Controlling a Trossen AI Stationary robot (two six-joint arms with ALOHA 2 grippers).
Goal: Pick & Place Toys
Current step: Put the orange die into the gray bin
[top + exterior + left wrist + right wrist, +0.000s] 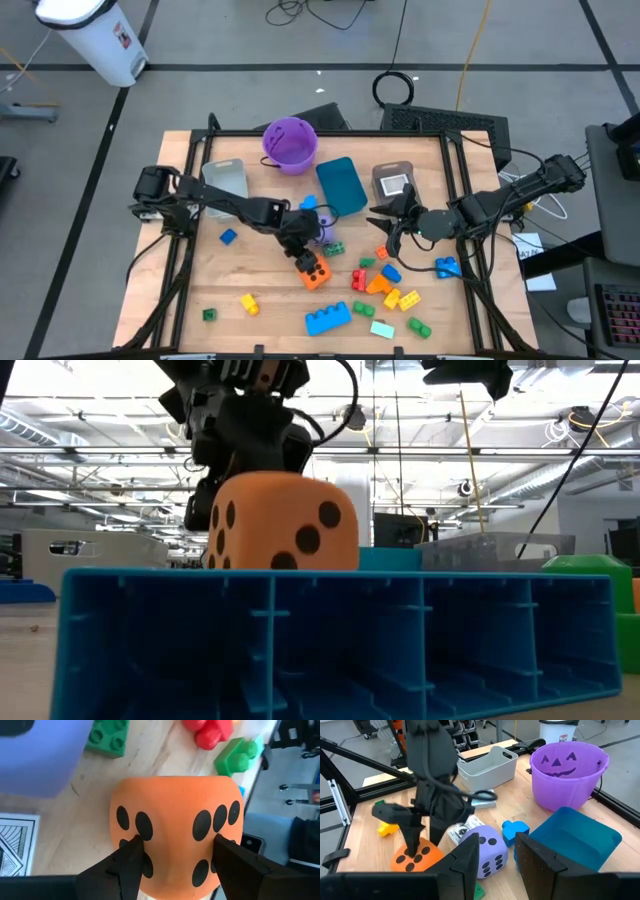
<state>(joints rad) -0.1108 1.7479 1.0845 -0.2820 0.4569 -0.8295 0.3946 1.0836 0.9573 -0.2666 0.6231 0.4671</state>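
From above, the left gripper [308,258] stood over the orange die [314,270] mid-table [200,290]. Its wrist view showed jaws closed onto the die's sides; a shallow grip might let it slip. The right gripper [492,851], jaws open and empty, waited nearby. No writing was legible.

Two black, cable-draped arms, dark-fingered end effectors
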